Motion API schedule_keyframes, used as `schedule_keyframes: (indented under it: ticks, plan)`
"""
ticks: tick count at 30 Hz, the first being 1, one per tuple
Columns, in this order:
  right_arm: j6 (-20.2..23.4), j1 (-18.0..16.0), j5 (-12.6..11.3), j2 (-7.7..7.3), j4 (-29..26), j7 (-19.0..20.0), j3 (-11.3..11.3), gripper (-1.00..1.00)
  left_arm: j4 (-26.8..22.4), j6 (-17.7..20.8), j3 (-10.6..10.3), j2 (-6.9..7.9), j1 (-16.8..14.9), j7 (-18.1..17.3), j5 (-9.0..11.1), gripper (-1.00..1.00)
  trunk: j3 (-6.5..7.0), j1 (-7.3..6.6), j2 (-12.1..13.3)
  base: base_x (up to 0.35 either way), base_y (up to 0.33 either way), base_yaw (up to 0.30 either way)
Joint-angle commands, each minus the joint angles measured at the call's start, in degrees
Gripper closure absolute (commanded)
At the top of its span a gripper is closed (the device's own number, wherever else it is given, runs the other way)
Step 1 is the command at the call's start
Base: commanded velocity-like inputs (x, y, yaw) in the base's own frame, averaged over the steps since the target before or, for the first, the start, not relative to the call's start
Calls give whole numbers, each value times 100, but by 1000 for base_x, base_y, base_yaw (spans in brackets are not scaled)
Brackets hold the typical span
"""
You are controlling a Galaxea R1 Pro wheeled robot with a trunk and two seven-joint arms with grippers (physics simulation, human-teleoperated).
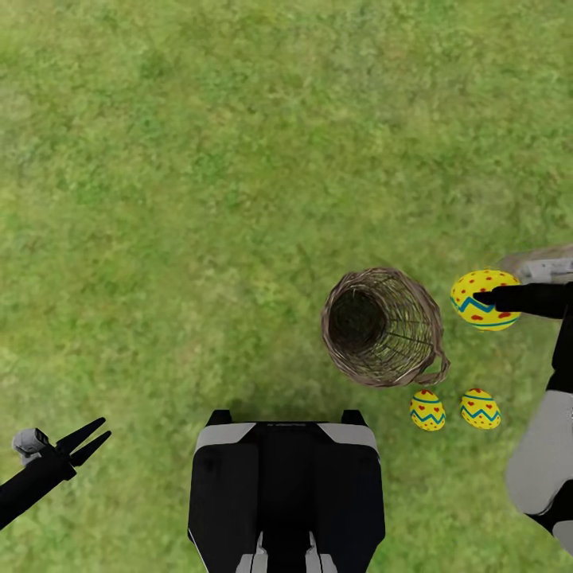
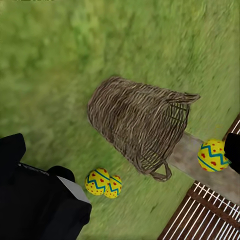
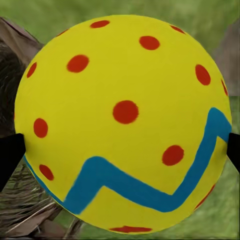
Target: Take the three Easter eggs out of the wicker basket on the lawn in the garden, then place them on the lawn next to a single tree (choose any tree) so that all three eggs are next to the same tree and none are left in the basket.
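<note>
My right pincer (image 1: 484,300) pinches the dotted egg (image 1: 485,299) across its widest part, one finger on each flank; in the right wrist view the dark fingertips (image 3: 10,152) press at opposite sides of the shell. The egg hangs above the lawn (image 1: 199,159) at about 3 o'clock from the wicker basket (image 1: 383,326). It looks like a hard, smooth, rounded shell, glossy yellow with red dots and a blue zigzag band: I judge it light but slippery, apt to squirt out if squeezed off-centre, so a hold across the belly is best. The other two eggs (image 1: 427,410) (image 1: 481,409) lie on the grass just beside the basket at roughly 5 o'clock, near each other. The basket is brown open-weave wicker, round and deep, with a small loop handle, stiff-looking yet light; its inside looks dark and seems empty. A pale trunk (image 2: 192,159) shows just beyond the basket in the left wrist view. My left pincer (image 1: 89,440) hangs spread and idle, well apart at 8 o'clock.
</note>
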Motion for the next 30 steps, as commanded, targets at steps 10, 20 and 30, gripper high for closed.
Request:
schedule_keyframes:
  ticks: [10,20,30]
  plan:
    - [-1153,174,-21,32,807,-822,-505,100,0,62,2,0,-2,-23,-4,-100,34,2,-5,0,0,0]
    - [-2172,193,-143,30,2043,-1763,-518,100,0,60,2,-2,-2,-23,-4,-100,75,2,-5,0,0,0]
    - [-2510,200,-470,5,2383,-2616,-518,100,0,60,2,-3,-2,-23,-4,-100,89,2,-5,0,0,0]
